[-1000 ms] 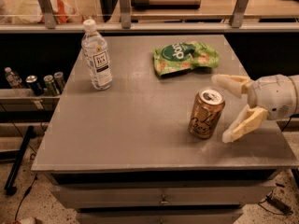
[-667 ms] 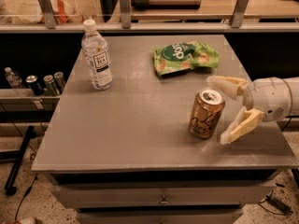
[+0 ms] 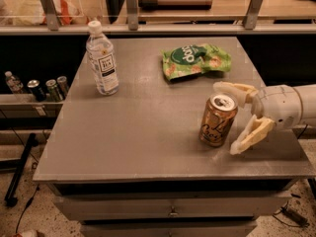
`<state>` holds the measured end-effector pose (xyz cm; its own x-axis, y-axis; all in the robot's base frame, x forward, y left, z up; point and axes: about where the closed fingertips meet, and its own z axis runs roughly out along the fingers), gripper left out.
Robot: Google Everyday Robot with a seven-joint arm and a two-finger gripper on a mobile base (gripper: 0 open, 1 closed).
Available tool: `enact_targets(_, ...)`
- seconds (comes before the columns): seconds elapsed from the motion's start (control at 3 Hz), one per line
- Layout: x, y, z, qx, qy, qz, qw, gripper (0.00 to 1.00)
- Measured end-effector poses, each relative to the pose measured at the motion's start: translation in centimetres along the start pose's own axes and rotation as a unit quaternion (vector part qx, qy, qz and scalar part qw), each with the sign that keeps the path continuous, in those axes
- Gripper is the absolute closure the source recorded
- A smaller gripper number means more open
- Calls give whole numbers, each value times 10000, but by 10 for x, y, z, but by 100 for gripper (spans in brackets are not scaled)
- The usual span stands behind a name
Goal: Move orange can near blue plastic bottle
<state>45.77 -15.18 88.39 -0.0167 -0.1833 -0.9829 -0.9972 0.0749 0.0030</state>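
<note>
The orange can stands upright on the grey table, right of the middle, with its silver top showing. The blue plastic bottle stands upright at the table's far left, with a white cap and white label. My gripper comes in from the right edge with its cream fingers spread. One finger lies behind the can's top and the other lies at the can's right front. The can stands at the mouth of the open fingers, which are not closed on it.
A green snack bag lies at the table's far middle. Small dark cans and a small bottle sit on a low shelf to the left. A counter with posts runs behind the table. Drawers are below the table's front edge.
My gripper has moved a little to the left, closer to the can. The can, bottle and bag have not moved.
</note>
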Motion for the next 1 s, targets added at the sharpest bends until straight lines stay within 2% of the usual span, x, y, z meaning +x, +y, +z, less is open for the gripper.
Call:
enact_targets(0.33,1,0,0,-17,-54,12,10000,0)
enact_targets(0.67,5,0,-2,-14,-144,48,9999,19)
enact_targets(1.0,8,1,-4,-16,-209,73,9998,42)
